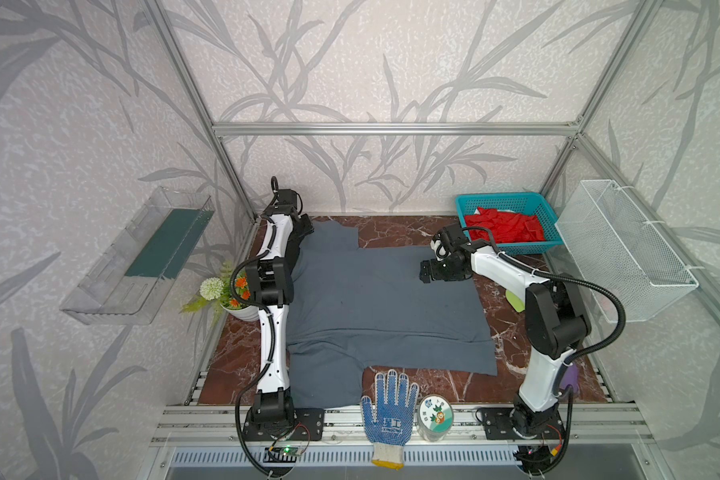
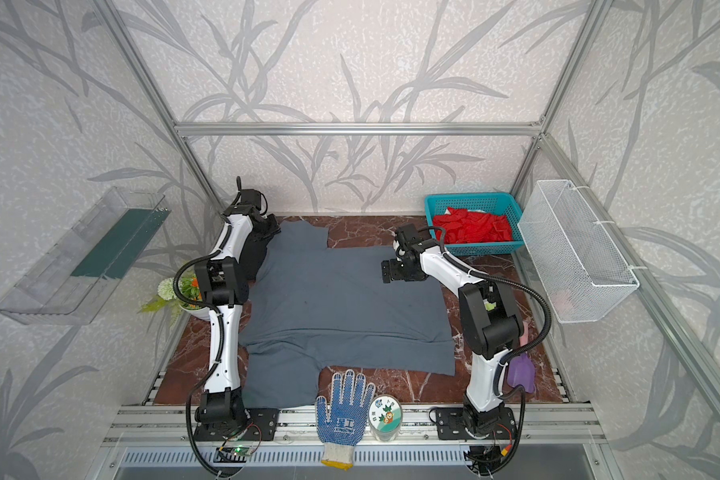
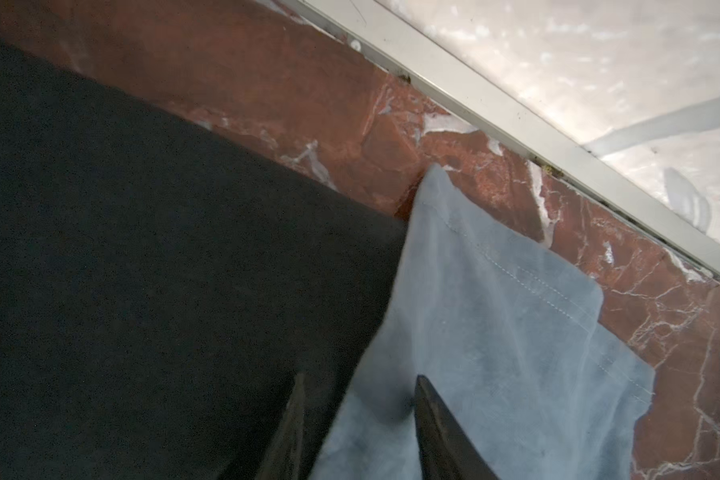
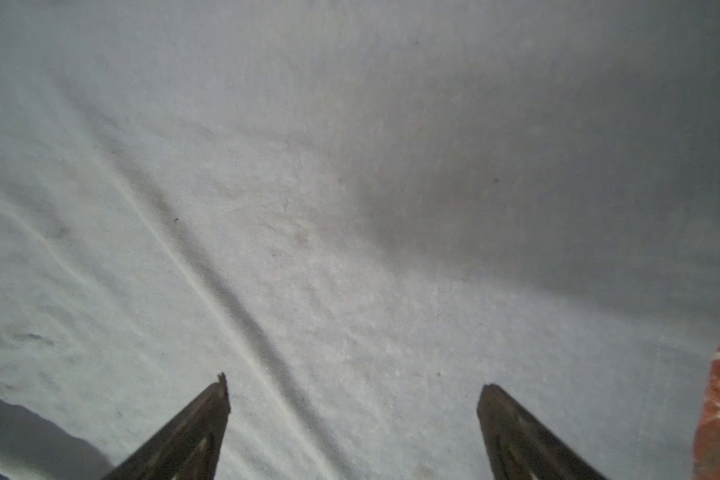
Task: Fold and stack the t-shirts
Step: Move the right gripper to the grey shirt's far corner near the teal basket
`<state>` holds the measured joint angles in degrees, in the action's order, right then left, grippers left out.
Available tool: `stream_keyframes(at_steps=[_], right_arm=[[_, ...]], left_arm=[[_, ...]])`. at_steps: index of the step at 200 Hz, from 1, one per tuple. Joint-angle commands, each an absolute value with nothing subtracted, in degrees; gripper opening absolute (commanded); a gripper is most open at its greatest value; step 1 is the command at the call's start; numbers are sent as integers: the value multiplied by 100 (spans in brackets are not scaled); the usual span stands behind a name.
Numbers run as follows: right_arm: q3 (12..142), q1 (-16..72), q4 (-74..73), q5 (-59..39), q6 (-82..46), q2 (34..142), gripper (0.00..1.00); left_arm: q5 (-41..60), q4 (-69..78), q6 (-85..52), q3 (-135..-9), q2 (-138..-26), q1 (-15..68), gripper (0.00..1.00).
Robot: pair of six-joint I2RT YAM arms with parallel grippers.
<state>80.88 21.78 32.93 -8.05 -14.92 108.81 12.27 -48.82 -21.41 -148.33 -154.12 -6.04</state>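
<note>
– Looking down from above, I had the slate grey t-shirt [image 1: 383, 299] spread flat across the middle of the marble tabletop [image 1: 391, 230]. One sleeve lay toward the far left corner, and the other reached the front rail just beside the blue-dotted work glove [image 1: 389, 409].
– And the black one?
– I only made it out clearly on my left wrist camera. The black t-shirt [image 3: 142, 249] lay on the marble at the far left, and the grey sleeve with its stitched hem lay over its edge.
– What was your left claw doing?
– My left gripper [image 3: 359, 376] was down on that overlap, one fingertip on the black cloth and the other dimpling the grey sleeve. The jaws stood part-way apart with the sleeve's edge in the gap. Whether they had any pinch of cloth I could not tell.
– Right side?
– My right gripper [image 4: 354, 382] hung over the far right part of the grey shirt, near the teal basket [image 1: 499, 202] of red cloth, with its jaws spread wide above flat grey fabric. In both top views it pointed toward the left arm, and I could not tell whether the tips touched the cloth
</note>
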Motion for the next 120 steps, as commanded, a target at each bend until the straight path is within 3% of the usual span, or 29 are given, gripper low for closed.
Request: stream_keyframes(at_steps=[1, 78, 100, 120], right_arm=[[8121, 2148, 3245, -955, -1509, 11112, 94], [8183, 2119, 3210, -1033, -1534, 11314, 94], [8165, 2057, 3159, -1036, -1539, 11263, 94], [8231, 1967, 3147, -958, -1577, 11266, 94]], left_arm=[[1669, -4806, -1907, -14806, -15508, -610, 45], [2201, -4510, -2068, -14842, -15644, -632, 40], [2299, -4398, -2142, -14856, -15657, -633, 32], [2298, -4368, -2210, -14934, -15647, -633, 15]])
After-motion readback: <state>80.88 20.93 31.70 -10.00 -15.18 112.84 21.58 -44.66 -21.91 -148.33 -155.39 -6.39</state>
